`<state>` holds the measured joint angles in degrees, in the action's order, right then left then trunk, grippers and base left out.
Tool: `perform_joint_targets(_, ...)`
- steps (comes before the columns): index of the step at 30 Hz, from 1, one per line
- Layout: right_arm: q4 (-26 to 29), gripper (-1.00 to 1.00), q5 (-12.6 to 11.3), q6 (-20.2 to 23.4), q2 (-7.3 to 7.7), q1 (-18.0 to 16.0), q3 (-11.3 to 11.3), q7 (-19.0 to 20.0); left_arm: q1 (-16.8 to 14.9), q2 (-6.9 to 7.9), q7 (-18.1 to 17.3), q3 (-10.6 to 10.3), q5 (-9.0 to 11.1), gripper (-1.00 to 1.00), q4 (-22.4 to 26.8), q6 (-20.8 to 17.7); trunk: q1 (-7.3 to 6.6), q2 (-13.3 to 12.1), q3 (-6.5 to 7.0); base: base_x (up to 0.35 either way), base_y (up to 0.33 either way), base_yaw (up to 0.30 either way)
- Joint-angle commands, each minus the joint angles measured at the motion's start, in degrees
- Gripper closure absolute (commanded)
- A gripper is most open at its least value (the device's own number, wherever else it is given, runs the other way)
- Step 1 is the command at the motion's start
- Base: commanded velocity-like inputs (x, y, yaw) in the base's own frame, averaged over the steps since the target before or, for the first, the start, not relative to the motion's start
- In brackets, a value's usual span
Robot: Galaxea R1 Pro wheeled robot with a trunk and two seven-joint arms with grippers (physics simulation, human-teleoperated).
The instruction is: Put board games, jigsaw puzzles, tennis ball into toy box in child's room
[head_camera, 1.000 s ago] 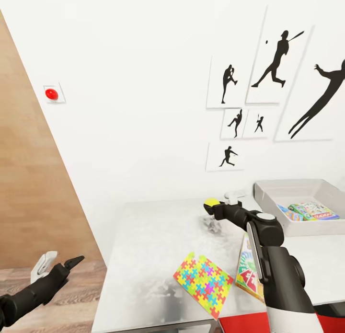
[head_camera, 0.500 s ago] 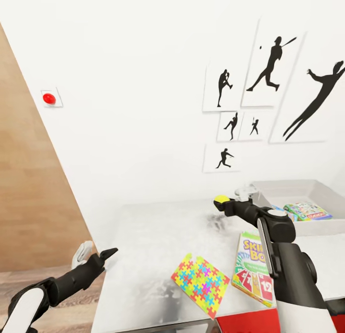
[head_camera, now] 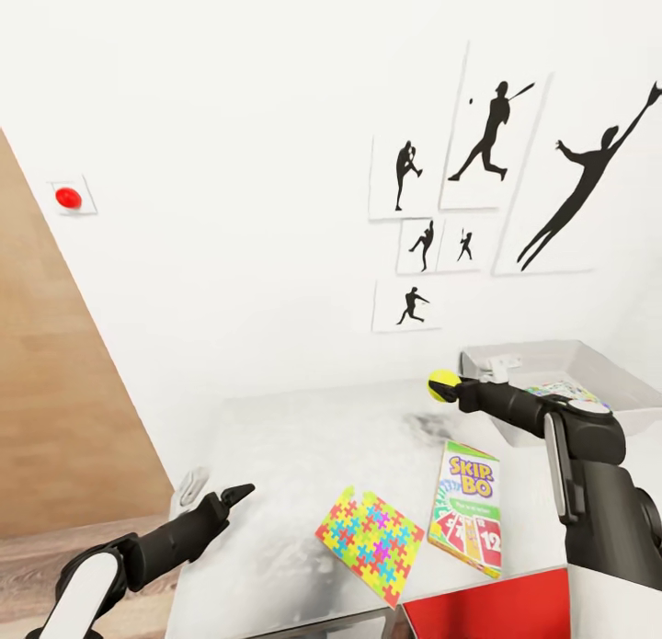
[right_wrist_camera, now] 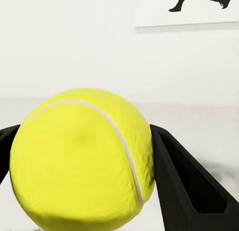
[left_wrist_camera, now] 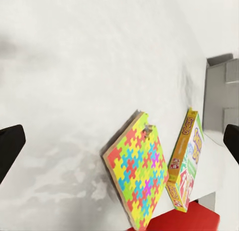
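A yellow tennis ball [head_camera: 444, 384] hangs above the white table [head_camera: 303, 437], just left of the grey toy box [head_camera: 552, 354], and my right gripper [head_camera: 447, 387] is shut on it. In the right wrist view the tennis ball [right_wrist_camera: 79, 156] sits between the black fingers [right_wrist_camera: 184, 186]. A colourful jigsaw puzzle [head_camera: 370, 542] and a Skip-Bo board game [head_camera: 466, 507] lie near the table's front edge. My left gripper [head_camera: 216, 494] is open at the table's left edge, holding nothing. The left wrist view shows the puzzle [left_wrist_camera: 139, 166], the game box [left_wrist_camera: 186, 158] and the toy box [left_wrist_camera: 221, 101].
Colourful boxes [head_camera: 563, 393] lie inside the toy box, partly hidden by my right arm. Silhouette posters [head_camera: 478, 161] hang on the white wall behind the table. A red button [head_camera: 67, 198] sits on the wall at left. A red surface [head_camera: 487, 607] shows below the table's front edge.
My right gripper has carried the tennis ball to the right, closer to the toy box. My left arm has come forward to the table's left edge. The head view has also shifted.
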<state>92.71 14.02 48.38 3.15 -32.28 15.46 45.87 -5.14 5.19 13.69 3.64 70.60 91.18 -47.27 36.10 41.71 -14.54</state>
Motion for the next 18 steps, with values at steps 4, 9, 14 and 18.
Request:
perform_joint_targets(4, 0.1, 1.00, 0.4, 0.1, -0.08, 0.0, 0.1, 0.8, 0.0, -0.10, 0.5, 0.0, 0.6, -1.00, 0.1, -0.2, -0.87, -1.6, 0.64, 0.000, 0.000, -0.004)
perform_joint_targets(9, 0.1, 1.00, 0.4, 0.0, -0.17, 0.3, 0.0, 0.8, 0.0, -0.13, 0.5, 0.0, 0.5, -1.00, 0.0, -0.1, -1.97, -3.6, 1.54, 0.000, 0.000, -0.001)
perform_joint_targets(14, 0.1, 1.00, 0.4, 0.0, -0.15, 0.2, 0.0, 0.8, 0.0, -0.18, 0.6, 0.0, 0.4, -1.00, -0.1, 0.0, -3.07, -5.6, 2.43, 0.000, 0.000, 0.014)
perform_joint_targets(18, 0.1, 1.00, 0.4, -0.1, -0.18, 0.5, 0.0, 0.9, 0.0, -0.13, 0.5, -0.4, 0.4, -1.00, -1.4, 0.1, -3.94, -7.2, 3.14, 0.000, 0.000, 0.072)
